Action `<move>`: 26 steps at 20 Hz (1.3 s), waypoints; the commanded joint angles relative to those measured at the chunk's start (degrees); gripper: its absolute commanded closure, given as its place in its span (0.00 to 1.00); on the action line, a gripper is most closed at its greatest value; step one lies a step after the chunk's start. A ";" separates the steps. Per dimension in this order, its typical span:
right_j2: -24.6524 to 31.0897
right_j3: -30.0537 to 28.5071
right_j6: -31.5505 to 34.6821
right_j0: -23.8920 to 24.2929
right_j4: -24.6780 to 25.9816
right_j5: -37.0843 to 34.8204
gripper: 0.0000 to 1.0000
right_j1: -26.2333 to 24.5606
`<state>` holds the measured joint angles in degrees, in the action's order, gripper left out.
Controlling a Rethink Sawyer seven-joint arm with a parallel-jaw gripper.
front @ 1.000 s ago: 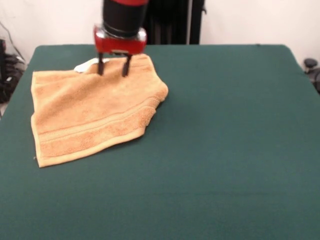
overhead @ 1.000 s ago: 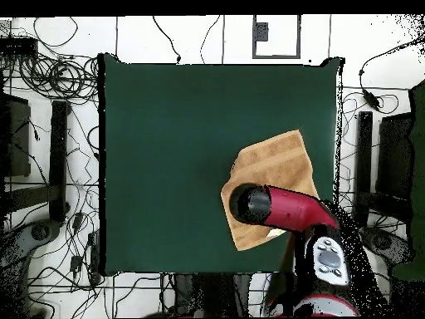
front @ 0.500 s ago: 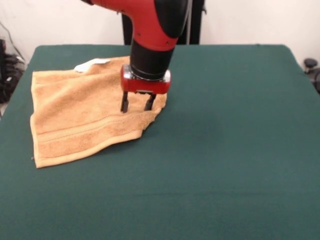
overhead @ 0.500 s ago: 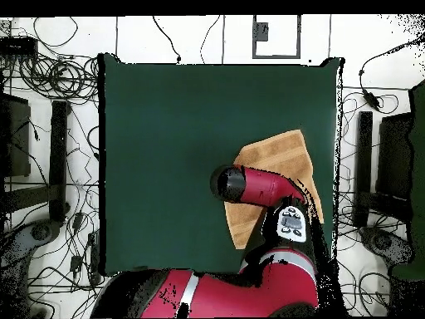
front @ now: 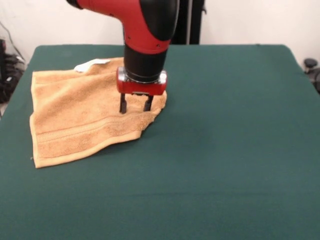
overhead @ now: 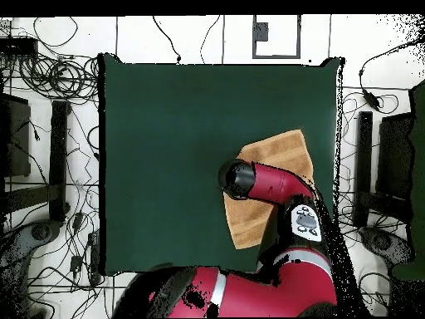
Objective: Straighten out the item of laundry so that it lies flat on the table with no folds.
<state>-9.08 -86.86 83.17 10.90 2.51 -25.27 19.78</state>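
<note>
The item of laundry [front: 75, 115] is a tan-orange towel on the left part of the green table [front: 225, 140] in the front view, with a woven band near its front edge and a white tag [front: 91, 64] at its far corner. Its right side is bunched into a fold. My gripper [front: 135, 109] stands open, pointing down, fingertips touching or just above the towel's right part. In the overhead view the arm covers much of the towel [overhead: 278, 154], and the gripper itself is hidden under the arm.
In the overhead view, cables and stands [overhead: 58, 158] surround the table [overhead: 166, 149]. The towel lies near the table's right edge in that view.
The gripper travelled from the towel's far edge to its right, folded part, then shifted slightly left. The towel's shape has barely changed.
</note>
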 commanded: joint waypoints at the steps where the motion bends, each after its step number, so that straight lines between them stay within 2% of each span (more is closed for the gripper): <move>1: 10.38 9.66 11.45 5.24 0.15 26.38 0.00 -17.93; 16: 9.63 9.65 13.12 4.50 0.36 27.23 0.00 -17.67; 26: 10.53 9.46 11.88 5.36 1.67 27.89 0.00 -16.60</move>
<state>-6.73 -86.60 83.17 13.46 2.53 -27.37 20.07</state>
